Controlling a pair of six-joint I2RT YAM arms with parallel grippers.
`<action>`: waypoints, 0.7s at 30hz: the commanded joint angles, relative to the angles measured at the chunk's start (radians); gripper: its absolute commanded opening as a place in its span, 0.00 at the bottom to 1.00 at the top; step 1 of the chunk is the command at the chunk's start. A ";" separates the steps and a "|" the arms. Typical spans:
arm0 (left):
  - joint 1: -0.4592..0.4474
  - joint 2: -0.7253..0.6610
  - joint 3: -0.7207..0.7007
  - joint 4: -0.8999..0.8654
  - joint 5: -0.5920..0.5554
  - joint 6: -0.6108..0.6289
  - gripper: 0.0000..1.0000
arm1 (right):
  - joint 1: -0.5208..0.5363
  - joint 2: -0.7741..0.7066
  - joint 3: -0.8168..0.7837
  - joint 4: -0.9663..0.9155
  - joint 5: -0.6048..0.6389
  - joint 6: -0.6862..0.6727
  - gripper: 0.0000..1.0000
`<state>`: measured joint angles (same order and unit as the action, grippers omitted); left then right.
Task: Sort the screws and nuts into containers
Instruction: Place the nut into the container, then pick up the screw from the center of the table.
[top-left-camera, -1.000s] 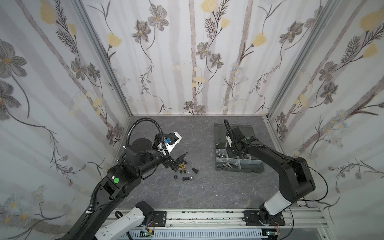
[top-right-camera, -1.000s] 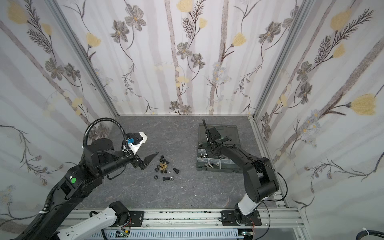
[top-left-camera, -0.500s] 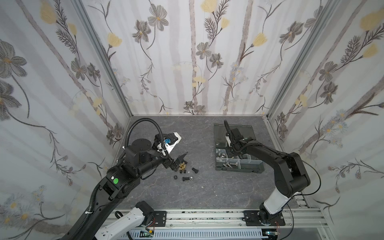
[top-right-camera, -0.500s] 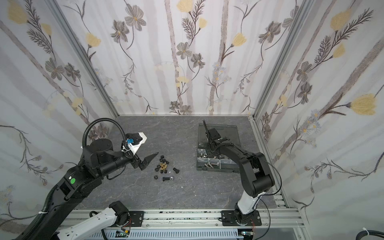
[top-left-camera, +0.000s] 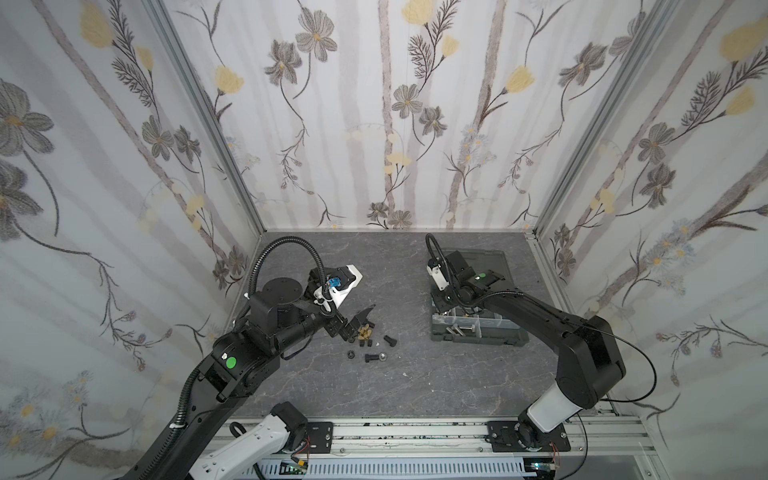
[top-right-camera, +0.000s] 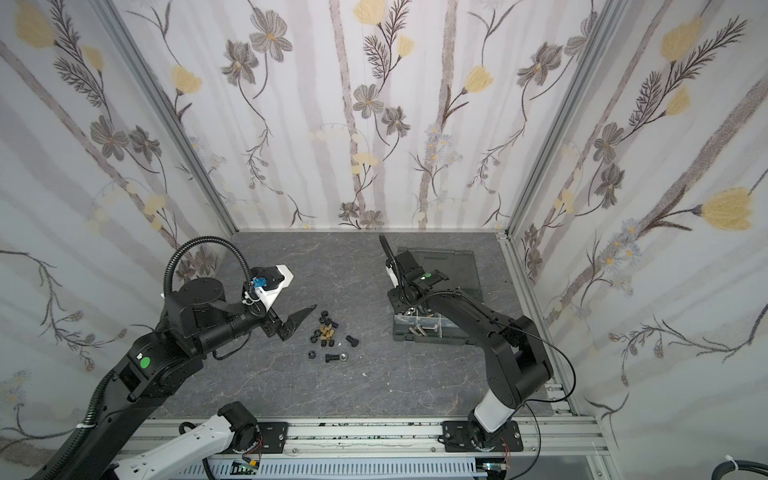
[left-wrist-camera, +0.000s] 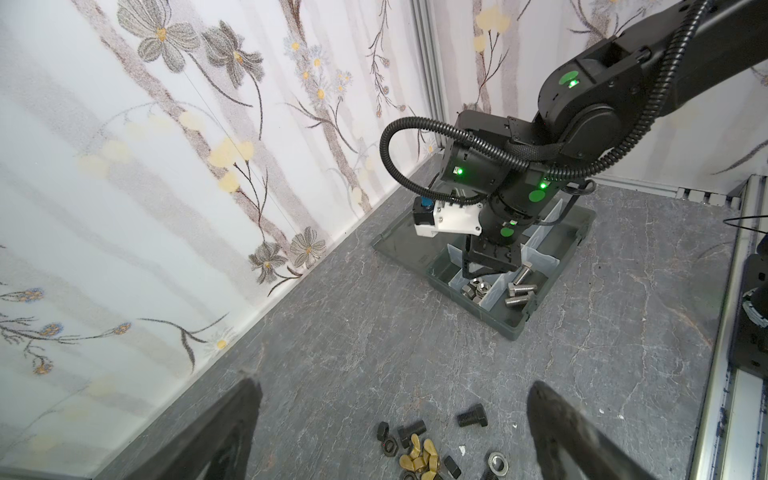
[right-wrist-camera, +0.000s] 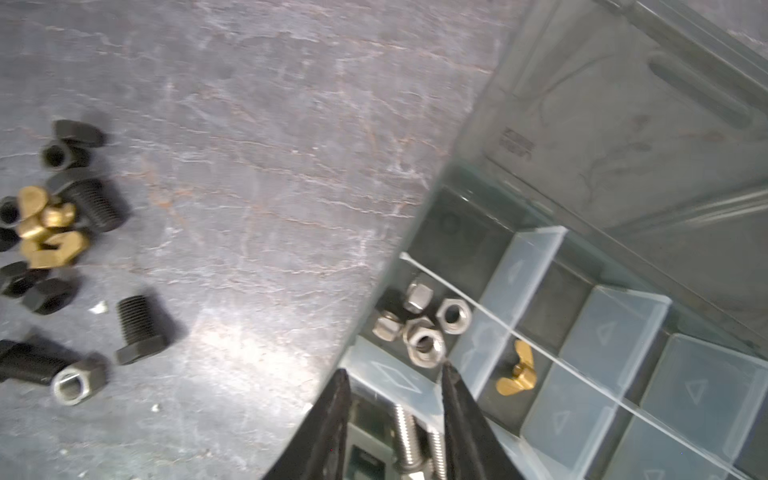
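Note:
Loose black screws (top-left-camera: 390, 340), black nuts (top-left-camera: 351, 354) and brass wing nuts (top-left-camera: 365, 331) lie in a small pile on the grey floor. My left gripper (left-wrist-camera: 392, 390) hangs open just beside and above that pile, holding nothing. The containers are compartments of a dark grey organizer box (top-left-camera: 478, 338) at the right. My right gripper (right-wrist-camera: 395, 372) hovers low over its near-left corner, jaws open with nothing between them. Silver nuts (right-wrist-camera: 419, 324) fill one compartment, silver screws (right-wrist-camera: 405, 428) lie in the compartment under the jaws, and one brass wing nut (right-wrist-camera: 515, 376) sits in another.
The box lid (top-left-camera: 486, 262) lies open flat behind the compartments. A silver nut (right-wrist-camera: 77, 382) rests against a black screw at the pile's edge. Patterned walls close in three sides, and a metal rail (top-left-camera: 415, 432) runs along the front.
My right gripper's jaws have parted over the box, and that arm's elbow has swung slightly. The left arm and the pile have hardly moved.

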<state>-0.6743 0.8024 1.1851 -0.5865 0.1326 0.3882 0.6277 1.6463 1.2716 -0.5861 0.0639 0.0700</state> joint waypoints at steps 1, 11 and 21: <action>-0.001 -0.005 0.002 0.024 0.005 0.001 1.00 | 0.069 0.033 0.027 -0.006 -0.036 -0.013 0.40; -0.001 -0.016 0.001 0.023 0.006 0.001 1.00 | 0.284 0.211 0.127 0.023 -0.105 -0.016 0.50; -0.001 -0.024 -0.002 0.021 0.003 0.002 1.00 | 0.332 0.329 0.181 0.015 -0.103 -0.006 0.58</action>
<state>-0.6746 0.7811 1.1847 -0.5865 0.1322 0.3882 0.9611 1.9583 1.4418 -0.5613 -0.0486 0.0628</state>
